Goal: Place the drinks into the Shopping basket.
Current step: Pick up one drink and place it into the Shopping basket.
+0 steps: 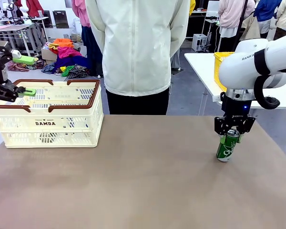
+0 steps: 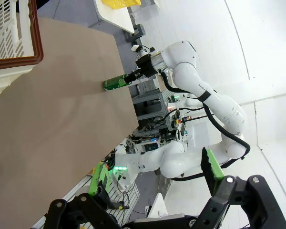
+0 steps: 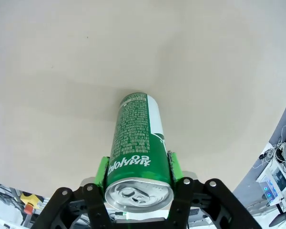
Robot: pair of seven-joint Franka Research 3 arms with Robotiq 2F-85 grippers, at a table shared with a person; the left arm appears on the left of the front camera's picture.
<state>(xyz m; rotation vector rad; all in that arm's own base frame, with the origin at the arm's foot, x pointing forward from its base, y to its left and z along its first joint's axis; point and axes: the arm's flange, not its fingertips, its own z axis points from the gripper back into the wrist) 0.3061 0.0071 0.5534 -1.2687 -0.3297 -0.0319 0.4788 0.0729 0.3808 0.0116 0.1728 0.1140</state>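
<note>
Right jaws (image 3: 137,171) clamping slim glossy green can (image 3: 136,143), silver top

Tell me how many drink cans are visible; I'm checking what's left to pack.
1: the green can stands on the table's right side, clamped in the right gripper. Another may lie hidden inside the basket.

Brown-grey table (image 1: 148,181), matte and plain. Near the far left corner, a cream slatted Shopping basket (image 1: 50,126) with brown-red rim handles, "DAMDA" on its side. Close to the right edge, one green can (image 1: 227,147), upright, base touching the surface.
</note>
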